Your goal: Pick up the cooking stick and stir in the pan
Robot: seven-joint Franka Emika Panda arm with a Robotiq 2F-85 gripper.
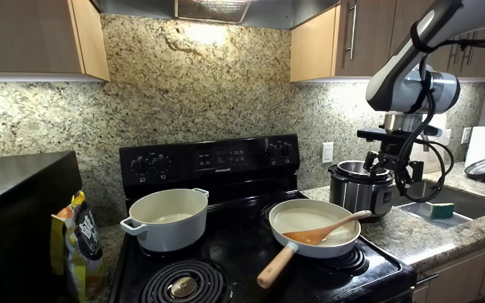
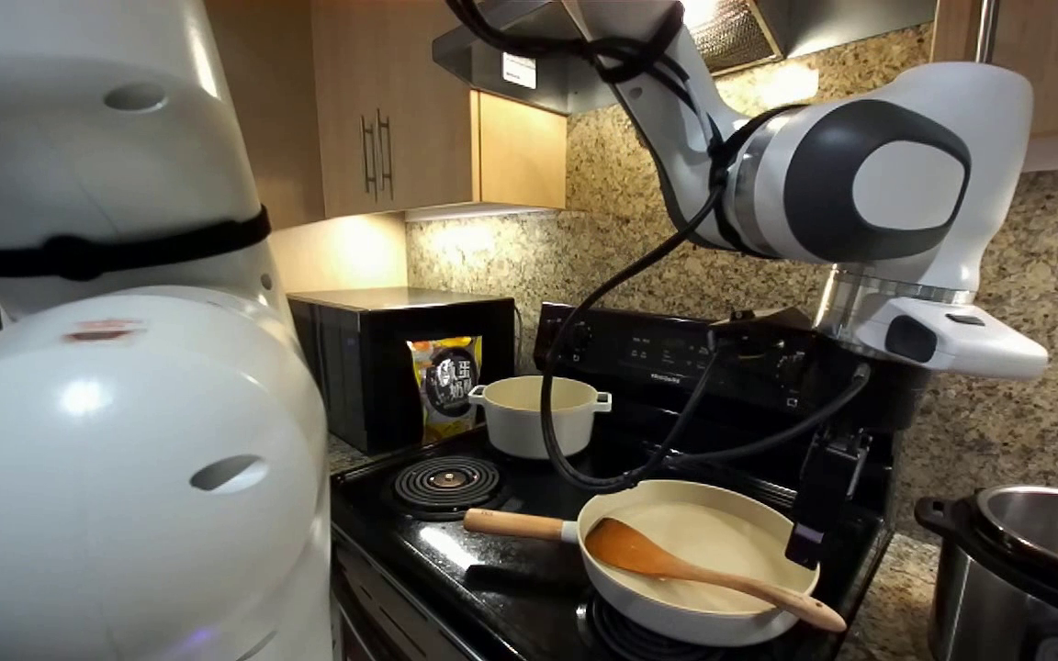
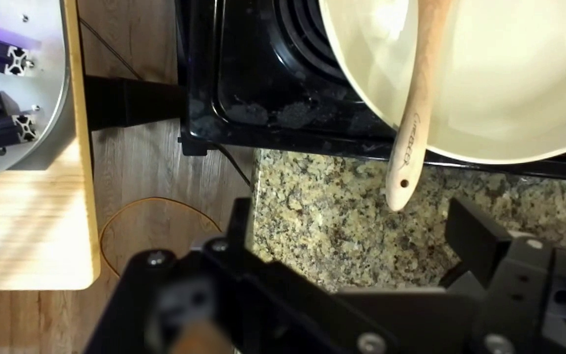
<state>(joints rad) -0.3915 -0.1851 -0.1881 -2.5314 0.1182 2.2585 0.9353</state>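
- Stove [image 1: 238, 244]: black, with the granite tabletop [image 3: 322, 221] running just beside it.
- Arm [image 1: 402, 75]: reaches over the tabletop, its cable [image 2: 546, 399] looping down in front of the stove in an exterior view.
- Box [image 2: 373, 386]: black, standing just beside the stove.
- Cooker [image 1: 352, 193]: steel, on the tabletop beside the stove; in an exterior view the jaws partly hide it.
- Pot [image 1: 175, 235]: white, two-handled, toward the back of the stove, near the box.
- Pan [image 2: 722, 523]: white, shallow, on the stove between pot and cooker, its wooden handle [image 1: 277, 266] jutting out over the stovetop.
- Bag [image 2: 449, 390]: yellow and black, upright, just beside the box.
- Stick [image 2: 690, 571]: blade inside the pan, by the pan's handle; its own handle lies across the rim, with the tip out over the tabletop.
- Jaws: spread wide, with nothing held; in the wrist view tabletop shows between the fingers [image 3: 477, 238], and the stick's tip appears just ahead of the gap, apart from both.
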